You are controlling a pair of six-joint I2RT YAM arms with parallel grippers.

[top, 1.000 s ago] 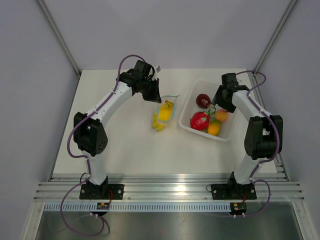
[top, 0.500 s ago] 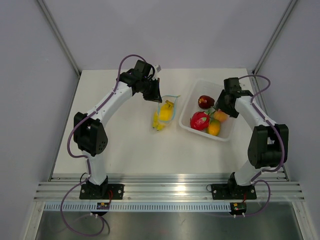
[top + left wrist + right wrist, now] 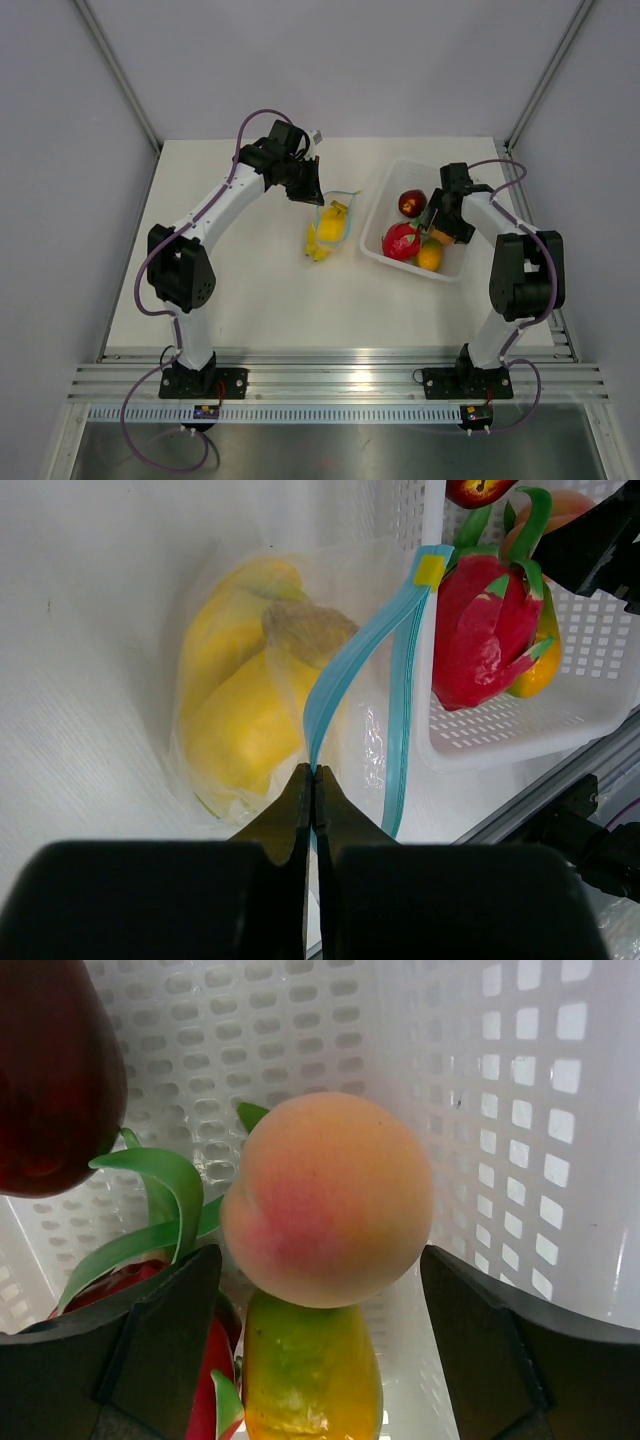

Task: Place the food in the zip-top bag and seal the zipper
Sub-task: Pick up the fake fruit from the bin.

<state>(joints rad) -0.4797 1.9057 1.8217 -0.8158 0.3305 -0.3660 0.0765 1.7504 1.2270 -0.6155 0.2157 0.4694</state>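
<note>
Item one, the left claw [image 3: 315, 780] is left of the tray [image 3: 560, 680] and clamped tight on one strip of the zipper [image 3: 350, 670]. The bag [image 3: 330, 228] lies on the desk [image 3: 250, 290] just left of the tray. Its zipper strips meet at the end nearest the tray and are parted elsewhere. The banana [image 3: 240, 690] is inside the bag.

Item two, the peach [image 3: 328, 1200] sits inside the tray beside a yellow-green fruit [image 3: 310, 1370], near a dragon fruit [image 3: 480, 630] and an apple [image 3: 410, 203]. The right claw [image 3: 320, 1260] is inside the tray, spread wide, with one finger on either side of the peach. Contact cannot be confirmed.
</note>
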